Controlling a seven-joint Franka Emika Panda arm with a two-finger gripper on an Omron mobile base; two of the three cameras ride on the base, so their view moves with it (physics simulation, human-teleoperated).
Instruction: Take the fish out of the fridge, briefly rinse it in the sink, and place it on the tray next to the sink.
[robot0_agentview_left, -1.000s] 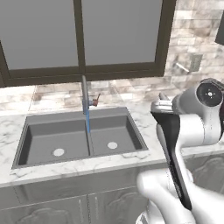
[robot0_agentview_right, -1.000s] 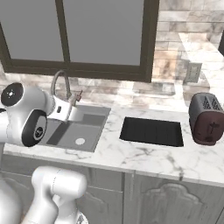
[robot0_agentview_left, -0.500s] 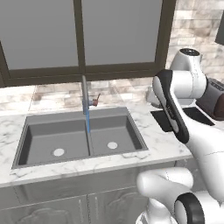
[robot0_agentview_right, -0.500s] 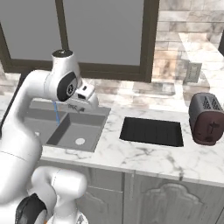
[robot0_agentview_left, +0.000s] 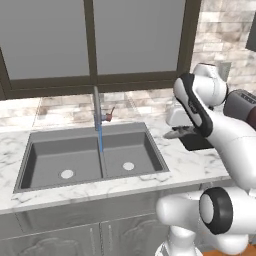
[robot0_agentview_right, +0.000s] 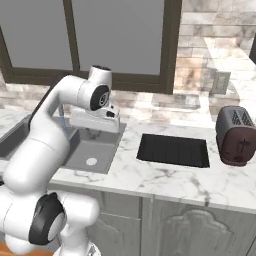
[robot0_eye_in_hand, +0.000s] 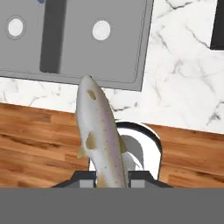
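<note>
A pale, speckled fish (robot0_eye_in_hand: 100, 135) is held tail-first between the fingertips (robot0_eye_in_hand: 87, 178) of my shut gripper (robot0_eye_in_hand: 112, 181), its head pointing away from the hand. In the hand view it hangs over the counter's front edge, just past the right basin of the dark grey sink (robot0_eye_in_hand: 78, 48). From the left base view the gripper (robot0_agentview_left: 181, 131) is above the counter between the sink (robot0_agentview_left: 95, 155) and the black tray (robot0_agentview_left: 197, 143). The right base view shows the tray (robot0_agentview_right: 174, 150) flat and bare, right of the hand (robot0_agentview_right: 95, 120). The fridge is out of view.
A thin blue stream of water (robot0_agentview_left: 100, 140) runs from the tall faucet (robot0_agentview_left: 96, 107) onto the divider between the basins. A dark toaster (robot0_agentview_right: 237, 135) stands right of the tray. A window (robot0_agentview_right: 115, 35) and a stone wall back the marble counter (robot0_agentview_right: 165, 177).
The arm has risen and unfolded, with its upper joints lifting well above the counter. The hand stays near the sink's right edge, still shut on the fish.
</note>
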